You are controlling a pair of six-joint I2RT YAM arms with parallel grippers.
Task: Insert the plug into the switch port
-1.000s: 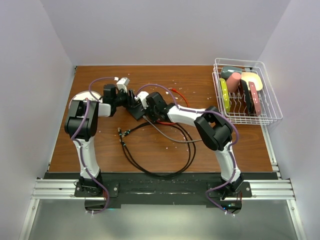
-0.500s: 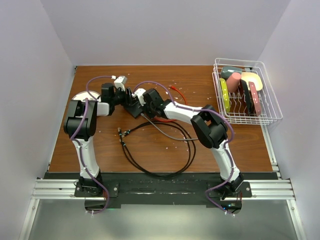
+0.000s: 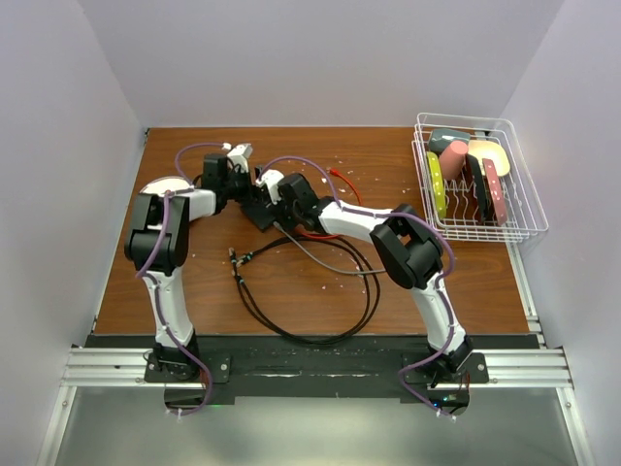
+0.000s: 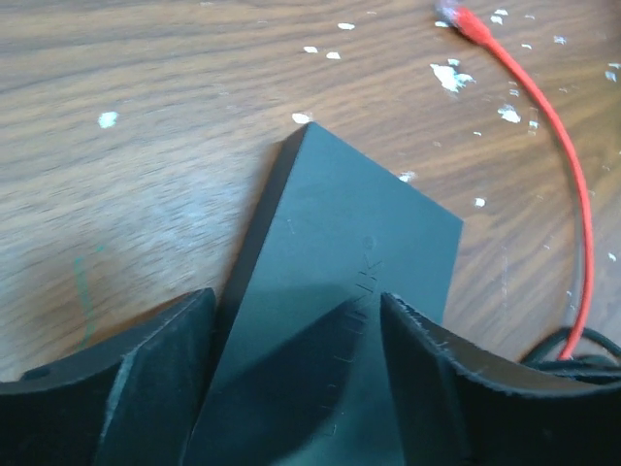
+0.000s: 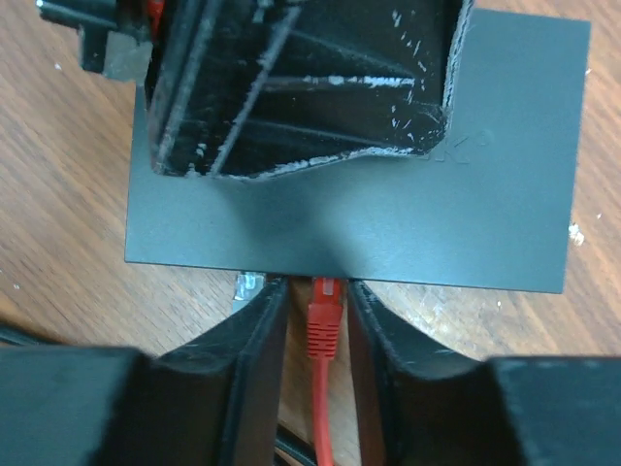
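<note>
White wire basket [image 3: 485, 231] at R edge of wooden bench [image 3: 485, 282]: coloured dishes [image 3: 464, 165] upright. R claw [image 5: 317, 291] pinches red cable plug [image 5: 325, 316] at edge of flat black box [image 5: 388, 223]; L claw [image 4: 296, 311] open around box.

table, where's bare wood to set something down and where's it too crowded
Bare: the near right table corner, bordered by the right arm and the wire basket; the far strip along the back wall, behind the red cable. Crowded: the middle, where the left arm meets it at the black box, and the black cable loop in front.
</note>
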